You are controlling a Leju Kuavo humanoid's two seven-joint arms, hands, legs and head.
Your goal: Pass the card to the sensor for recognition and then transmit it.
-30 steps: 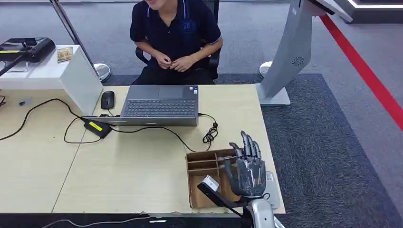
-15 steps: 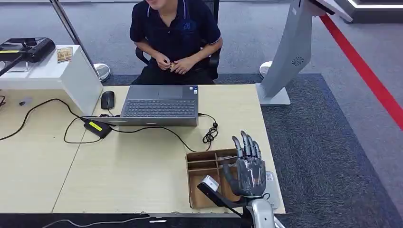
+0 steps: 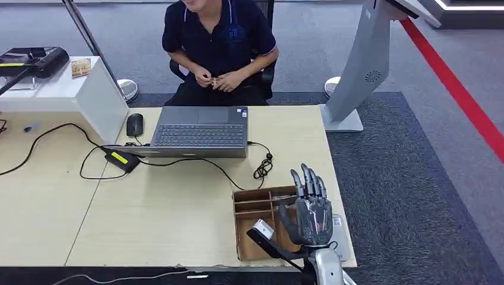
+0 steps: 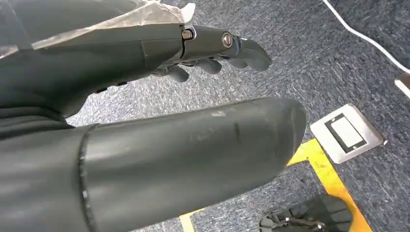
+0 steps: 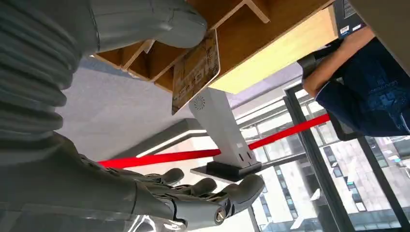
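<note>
Right hand [image 3: 312, 215] is raised upright at the desk's near right corner, fingers extended and apart, nothing held; in the right wrist view the thumb [image 5: 145, 21] sits just beside a patterned brown rectangular card [image 5: 195, 71] but no closure on it is seen. The card stands on edge in the open cardboard divider box [image 3: 257, 205], apparently in a compartment on the side nearest the hand; the exact slot cannot be told from the head view, where the card is hidden behind the hand. Left hand [image 4: 212, 48] hangs toward the grey carpet, fingers extended with nothing in them. Step in hand is judged to be the reach-and-pinch on the card, task barely begun. For a clean pick: the hand should be lowered along the card's plane, thumb on one face and fingers on the other, with the exposed top edge taken rather than the divider wall. The light cardboard box is likely to shift or lift if a partition is caught, so the card should be drawn straight up. A thin, stiff card may slip or rotate in a shallow pinch. The white sensor kiosk [image 3: 362, 65] stands on the floor beyond the desk's far right corner, well apart from the box; a seated person in a dark blue shirt [image 3: 220, 41] waits behind the grey laptop [image 3: 199, 132].
</note>
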